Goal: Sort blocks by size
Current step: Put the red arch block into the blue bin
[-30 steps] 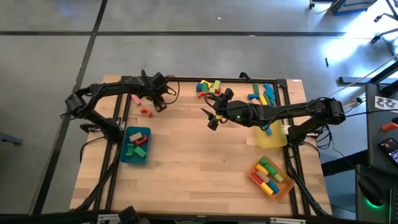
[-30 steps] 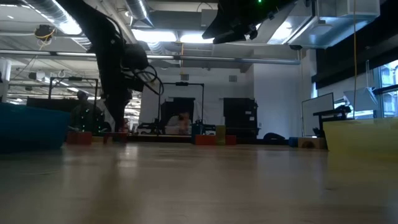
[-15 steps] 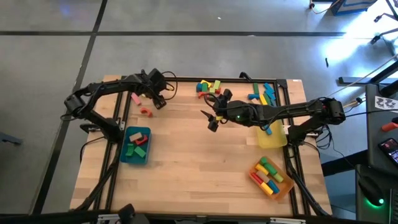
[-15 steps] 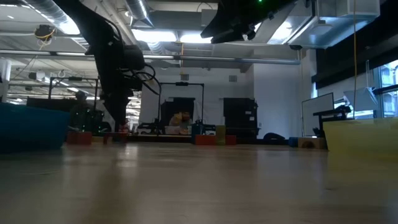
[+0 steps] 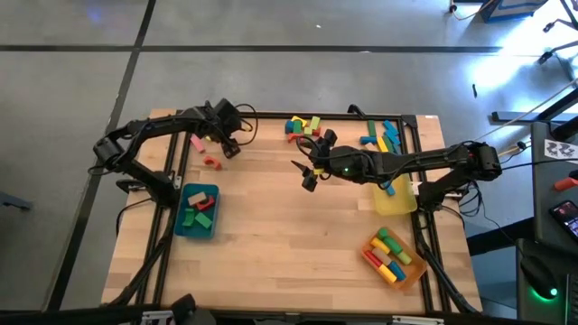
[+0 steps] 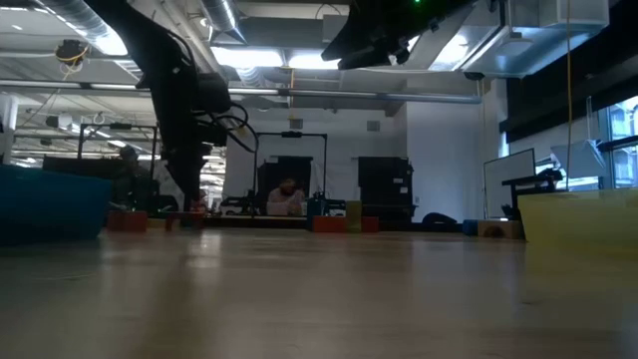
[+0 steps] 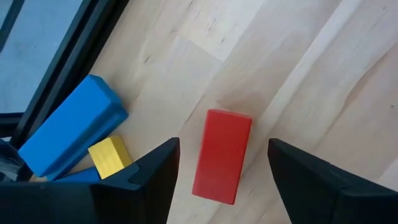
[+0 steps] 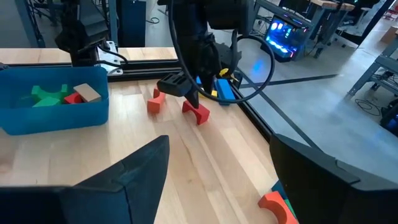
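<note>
Blocks lie scattered over the pale wooden bench (image 5: 289, 226), painted red, blue, yellow, green and pink. Taking the left claw (image 7: 217, 186) as the landmark: in its wrist view a plain red bar (image 7: 222, 155) lies flat on the wood directly between the 2 spread fingers (image 7: 152, 177), with clear gaps on both sides, so the claw is partly open and holds nothing. Just beside that bar, toward the bench's black frame, a larger blue bar (image 7: 68, 134) lies at a slant with a small yellow cube (image 7: 110, 157) touching it.

From above, the left claw (image 5: 230, 144) hangs over the far left part of the bench. Near it lie a pink bar (image 5: 197, 143) and a red arch (image 5: 211, 162). Nearer the front edge, a teal tray (image 5: 181, 221) holds green, red and tan pieces. Further right along the far edge sit 2 loose heaps of mixed blocks (image 5: 304, 125).

The right claw (image 5: 307, 173) hovers mid-bench, well apart from the left one, fingers spread and empty. To its right stand a yellow tray (image 5: 397, 203) and an orange tray (image 5: 411, 266) of coloured cylinders.
</note>
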`<action>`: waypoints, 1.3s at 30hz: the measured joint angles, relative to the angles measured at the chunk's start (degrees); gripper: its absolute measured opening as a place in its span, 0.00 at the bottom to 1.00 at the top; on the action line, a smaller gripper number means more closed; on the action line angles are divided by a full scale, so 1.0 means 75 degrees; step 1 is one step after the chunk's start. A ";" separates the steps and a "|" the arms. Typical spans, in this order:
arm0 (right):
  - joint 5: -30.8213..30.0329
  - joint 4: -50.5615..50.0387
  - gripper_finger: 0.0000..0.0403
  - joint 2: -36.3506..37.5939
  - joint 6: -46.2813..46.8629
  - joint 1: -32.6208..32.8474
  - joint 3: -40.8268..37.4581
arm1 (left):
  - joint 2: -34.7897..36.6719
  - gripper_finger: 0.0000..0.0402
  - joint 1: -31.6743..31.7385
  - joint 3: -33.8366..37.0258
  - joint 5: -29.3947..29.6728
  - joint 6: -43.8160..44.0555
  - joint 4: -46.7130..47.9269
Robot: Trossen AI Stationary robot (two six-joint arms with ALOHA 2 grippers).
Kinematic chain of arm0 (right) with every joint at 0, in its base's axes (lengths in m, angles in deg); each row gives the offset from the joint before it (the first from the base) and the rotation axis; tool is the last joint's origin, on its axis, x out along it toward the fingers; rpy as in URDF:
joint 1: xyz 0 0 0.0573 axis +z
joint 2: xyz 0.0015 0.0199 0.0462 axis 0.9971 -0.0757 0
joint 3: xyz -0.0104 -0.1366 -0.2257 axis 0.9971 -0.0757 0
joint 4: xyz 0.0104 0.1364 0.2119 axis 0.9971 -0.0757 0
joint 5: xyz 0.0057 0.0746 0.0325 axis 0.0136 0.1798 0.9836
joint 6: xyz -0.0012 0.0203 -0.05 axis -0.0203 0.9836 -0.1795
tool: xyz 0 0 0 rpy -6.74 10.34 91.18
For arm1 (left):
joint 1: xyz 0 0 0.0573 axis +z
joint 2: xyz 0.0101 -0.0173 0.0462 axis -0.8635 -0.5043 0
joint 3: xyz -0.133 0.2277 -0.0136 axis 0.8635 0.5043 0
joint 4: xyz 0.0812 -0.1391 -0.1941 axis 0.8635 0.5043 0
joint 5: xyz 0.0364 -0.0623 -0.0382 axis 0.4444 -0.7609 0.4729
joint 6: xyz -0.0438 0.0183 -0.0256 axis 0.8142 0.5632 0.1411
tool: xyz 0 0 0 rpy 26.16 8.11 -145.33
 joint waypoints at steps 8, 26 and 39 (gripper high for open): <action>-0.0002 0.0000 0.70 0.0000 0.0000 0.0000 0.0000 | 0.0000 0.56 0.0008 -0.0006 -0.0003 0.0018 -0.0062; -0.0003 0.0000 0.70 -0.0003 0.0000 0.0000 0.0000 | -0.0006 0.53 0.0020 0.0468 -0.0102 -0.0282 -0.0538; -0.0003 0.0000 0.70 -0.0003 0.0000 0.0000 0.0000 | -0.0006 0.53 0.0043 0.0980 0.0058 -0.0500 -0.0928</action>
